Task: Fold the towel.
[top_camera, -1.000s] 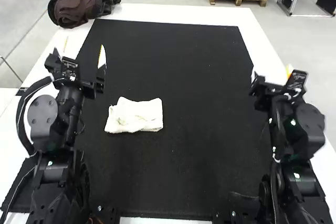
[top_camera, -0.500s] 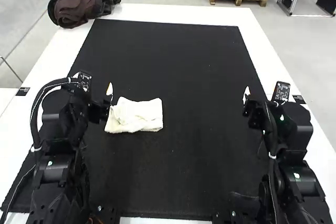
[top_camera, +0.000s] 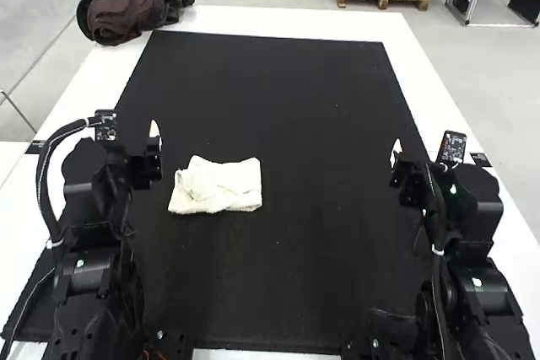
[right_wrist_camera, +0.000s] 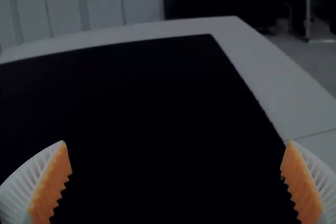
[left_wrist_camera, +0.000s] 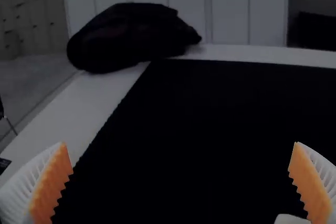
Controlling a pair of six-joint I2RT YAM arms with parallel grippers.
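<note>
While a white towel (top_camera: 217,187) is lying at nine o'clock on a black mat (top_camera: 295,99), folded into a rough rectangle, its ten o'clock side is looking crumpled. The left gripper (left_wrist_camera: 179,144) is hanging near the cloth's ten o'clock, touching nothing, its fingers standing wide apart; the right gripper (right_wrist_camera: 177,142), equally spread and empty, is hovering well away at three. Trouble may be waiting in that crumpled side: because loose layers are overlapping, a shallow pinch could be lifting only the uppermost and undoing the fold, while a lone pull from the left could be skewing the whole bundle. Fingers pressing too low could be snagging the mat. Around it, a white table (top_camera: 412,65) is stretching toward twelve o'clock, a dark bag (top_camera: 126,6) is slumping at eleven, and pale cabinet doors (left_wrist_camera: 231,9) are lining the room beyond.
</note>
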